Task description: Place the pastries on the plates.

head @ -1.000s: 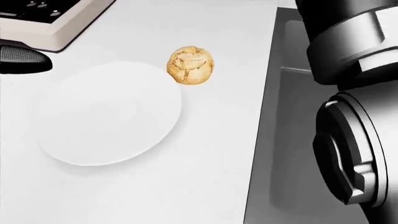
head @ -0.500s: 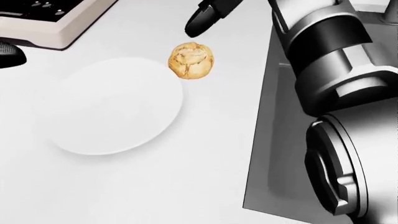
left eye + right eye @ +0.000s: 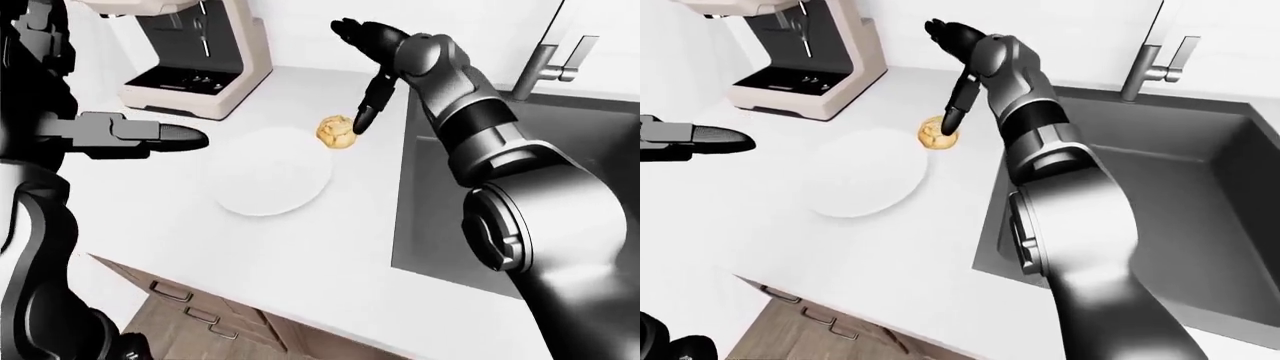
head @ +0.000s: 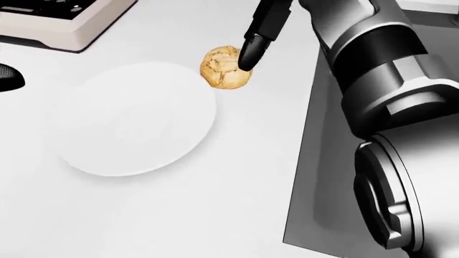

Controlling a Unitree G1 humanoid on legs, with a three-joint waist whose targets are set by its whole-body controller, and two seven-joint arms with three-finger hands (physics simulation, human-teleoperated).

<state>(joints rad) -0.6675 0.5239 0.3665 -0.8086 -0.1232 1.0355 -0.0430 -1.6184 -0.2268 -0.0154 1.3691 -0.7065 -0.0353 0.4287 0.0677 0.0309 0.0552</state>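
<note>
My left hand (image 3: 150,137) is on the left of the left-eye view. It floats over the counter (image 3: 300,247) with its fingers (image 3: 185,138) straight out, pointing right at the plate (image 3: 268,171) but not touching it. It holds nothing, and I would call it open and flat.

Up past it stands the coffee machine (image 3: 195,60), near the top left, well apart from the plate.

The plate is white and round and lies flat on the white counter. It has nothing on it.

Just beside the plate's upper right edge sits the pastry (image 4: 226,67) — a small, round, golden bun. It is on the counter, right at the rim. In the head view it looks like it touches the edge, but I cannot be sure.

My right hand (image 3: 365,64) reaches in from the right, above the pastry. One dark finger (image 4: 252,54) points down and its tip meets the right side of the pastry. The other fingers stick up and away, so the hand is spread wide — not holding the bun.

On the far right is the grey sink (image 3: 1160,172) with its tap (image 3: 1150,64)
</note>
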